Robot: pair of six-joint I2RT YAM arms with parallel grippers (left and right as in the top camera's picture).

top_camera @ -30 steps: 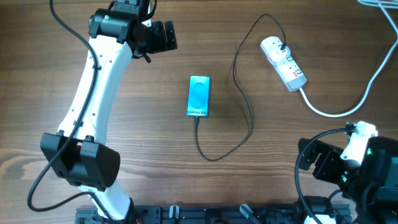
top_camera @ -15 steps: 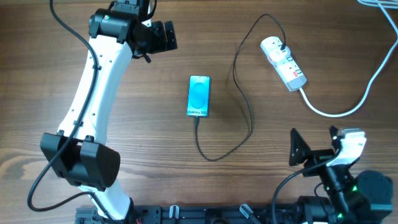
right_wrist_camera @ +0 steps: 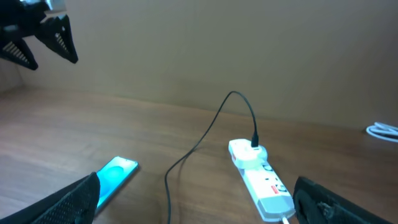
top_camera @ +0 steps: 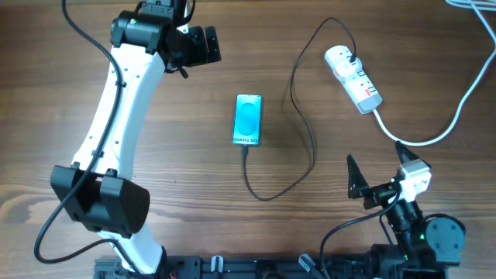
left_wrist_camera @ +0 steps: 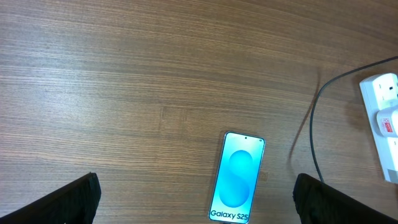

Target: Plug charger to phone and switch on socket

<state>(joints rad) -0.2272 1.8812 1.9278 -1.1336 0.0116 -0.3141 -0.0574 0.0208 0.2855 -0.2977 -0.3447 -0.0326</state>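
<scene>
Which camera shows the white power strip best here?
Overhead: the whole socket lies in view from above, the charger plugged into one end, white cord leaving the other. Right wrist shows the socket obliquely, its near end by the frame's bottom edge. Left wrist catches only part of it at the right edge.

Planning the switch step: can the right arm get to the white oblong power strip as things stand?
Probably yes: the right gripper is open and empty, and the white oblong power strip lies ahead of it across bare wooden table; its thick white cord and the thin black charger cable run nearby.
</scene>
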